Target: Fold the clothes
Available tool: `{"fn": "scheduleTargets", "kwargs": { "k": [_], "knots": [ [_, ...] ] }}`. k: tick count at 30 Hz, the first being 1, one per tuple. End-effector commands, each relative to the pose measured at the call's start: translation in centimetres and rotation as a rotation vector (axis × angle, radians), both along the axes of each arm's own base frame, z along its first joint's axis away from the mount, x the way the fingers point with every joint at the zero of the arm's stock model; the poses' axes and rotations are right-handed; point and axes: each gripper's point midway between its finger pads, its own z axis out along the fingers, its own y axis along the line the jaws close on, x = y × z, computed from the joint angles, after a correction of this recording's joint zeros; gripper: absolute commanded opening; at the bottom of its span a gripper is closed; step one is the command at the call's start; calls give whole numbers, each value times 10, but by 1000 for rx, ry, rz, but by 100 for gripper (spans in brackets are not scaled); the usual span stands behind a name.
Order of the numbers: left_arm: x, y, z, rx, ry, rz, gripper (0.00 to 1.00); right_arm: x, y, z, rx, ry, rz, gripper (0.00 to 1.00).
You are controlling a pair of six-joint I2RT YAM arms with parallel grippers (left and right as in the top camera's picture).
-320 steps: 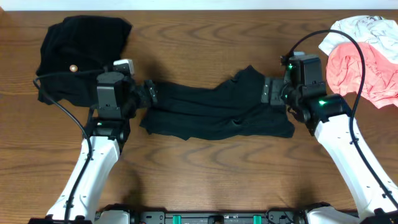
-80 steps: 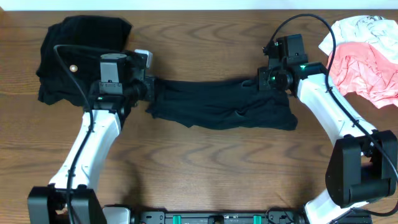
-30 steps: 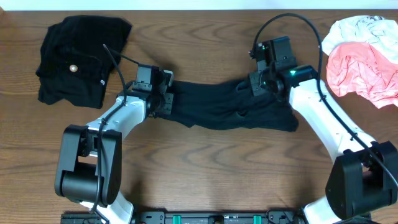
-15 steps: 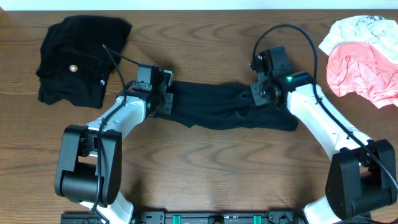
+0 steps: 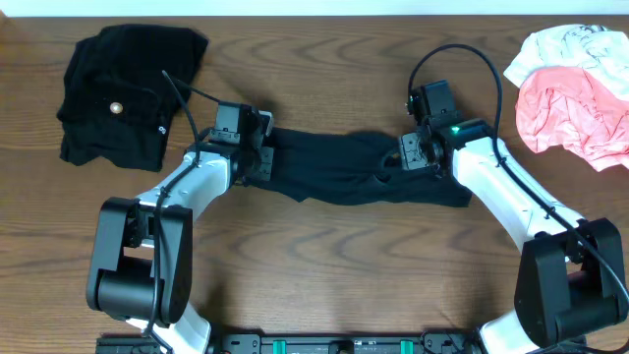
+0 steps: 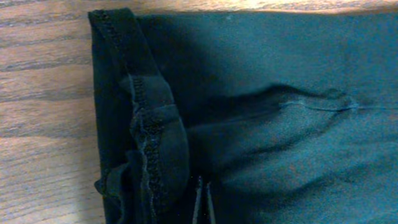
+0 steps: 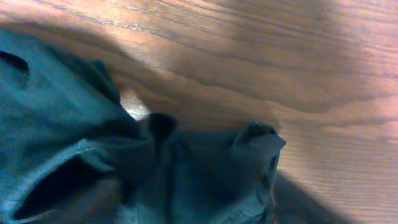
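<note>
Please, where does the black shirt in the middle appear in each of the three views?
Overhead: shirt in the centre, lying left to right.
Left wrist: shirt fills most of the picture.
Right wrist: shirt at lower left, bunched.
Shared landmark: the wooden table beside it.

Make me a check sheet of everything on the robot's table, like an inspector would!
Surface: wooden table, brown grain.
Job's things: black shirt spread rumpled in the middle; black pile with pale button, far left; pink and white clothes, far right.
Clutter: nothing seen.
Claws: left claw shut at the shirt's left end; right claw at its right end, open or shut unclear.
Cables: black cables loop over both arms.
Surroundings: pale strip beyond the far edge.
</note>
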Motion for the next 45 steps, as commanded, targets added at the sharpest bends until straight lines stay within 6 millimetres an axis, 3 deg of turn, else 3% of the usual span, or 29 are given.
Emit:
{"fn": "scheduleTargets", "kwargs": {
  "k": [1, 7, 9, 10, 11, 12, 13, 24, 32, 35, 38, 40, 45],
  "knots": [
    [-4, 3, -8, 11, 23, 10, 6, 1, -3, 16, 26, -49, -94, 99],
    [-4, 3, -8, 11, 23, 10, 6, 5, 0, 65, 101, -180, -120, 99],
    [-4, 3, -7, 11, 22, 10, 6, 1, 10, 68, 132, -166, -51, 96],
    [-3, 3, -7, 10, 20, 10, 6, -2, 17, 66, 162, -146, -14, 80],
    [-3, 3, -7, 10, 19, 10, 6, -5, 25, 62, 196, -122, 9, 56],
    [-3, 3, -7, 10, 18, 10, 6, -7, 31, 57, 225, -99, 26, 10],
    [-3, 3, -7, 10, 18, 10, 6, -9, 35, 53, 243, -82, 36, 1],
    [-3, 3, -7, 10, 20, 10, 6, -14, 37, -26, 202, 122, 22, 1],
    [-3, 3, -7, 10, 20, 10, 6, -20, 25, -67, 160, 223, -10, 1],
    [-3, 3, -7, 10, 20, 10, 6, -19, 20, -73, 159, 235, -27, 1],
    [-4, 3, -8, 11, 25, 10, 6, -16, 14, -66, 173, 228, -43, 1],
    [-6, 3, -8, 12, 31, 10, 6, -14, 17, -50, 218, 216, -41, 1],
    [-7, 4, -9, 14, 39, 10, 6, -2, 7, 25, 278, 63, -42, 1]
  ]
}}
